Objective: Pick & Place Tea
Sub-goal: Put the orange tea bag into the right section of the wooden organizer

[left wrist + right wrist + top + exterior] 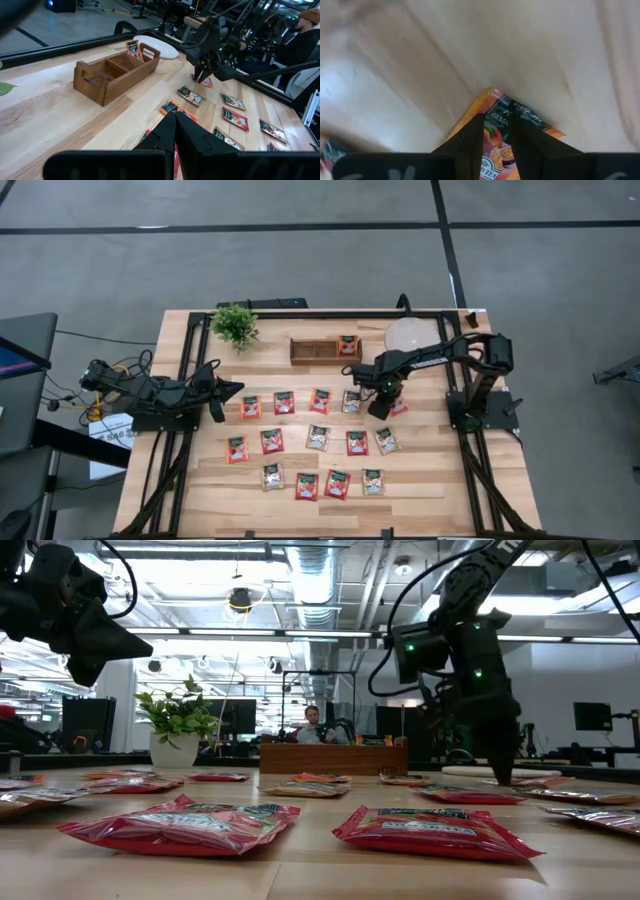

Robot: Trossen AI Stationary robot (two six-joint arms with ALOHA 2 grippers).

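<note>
Several tea sachets, red or pale beige, lie flat in rows on the wooden table. One more sachet stands in the right compartment of a wooden box. My right gripper points straight down over the right end of the far row. Its open fingers straddle one corner of an orange-red sachet that lies flat there, with the tips down at sachet height. My left gripper is shut on nothing and held above the table's left side. My right gripper comes at the orange-red sachet from above, its fingers over the part near one corner. The sachet lies flat on the table. I cannot tell whether the fingertips touch it.
A small potted plant stands at the far left and a round pale disc at the far right, beside the box. A black frame runs along the table's edges. A person sits beyond the far edge.
</note>
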